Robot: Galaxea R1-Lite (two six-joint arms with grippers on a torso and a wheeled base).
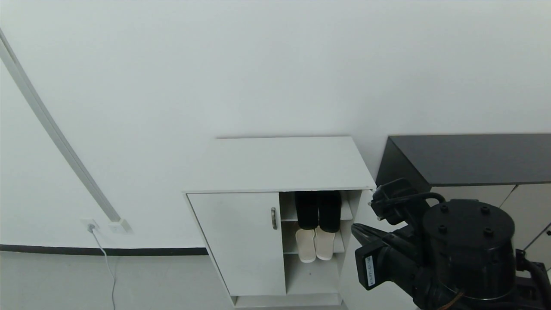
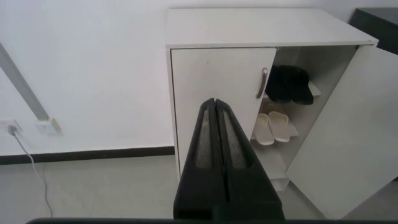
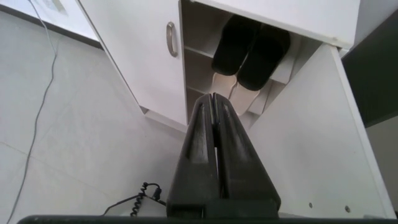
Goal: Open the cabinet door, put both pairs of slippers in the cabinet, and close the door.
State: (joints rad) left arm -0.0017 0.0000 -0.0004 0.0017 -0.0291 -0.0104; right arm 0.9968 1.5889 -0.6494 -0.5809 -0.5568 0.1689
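Note:
The white cabinet [image 1: 284,165] stands against the wall, its left door [image 1: 241,241] closed and its right door [image 2: 348,137] swung open. A black pair of slippers [image 1: 318,211] lies on the upper shelf. A white pair of slippers [image 1: 315,244] lies on the shelf below. My right gripper [image 1: 355,228] is shut and empty, just right of the open compartment. In the right wrist view, this gripper [image 3: 213,98] points at the slippers [image 3: 252,46] beside the open door [image 3: 311,143]. My left gripper [image 2: 214,102] is shut and empty, in front of the closed door [image 2: 217,87].
A dark table [image 1: 469,159] stands right of the cabinet, close to the open door. A wall socket with a cable [image 1: 91,226] and a slanted conduit [image 1: 56,129] are on the left wall. Bare floor [image 3: 74,137] lies before the cabinet.

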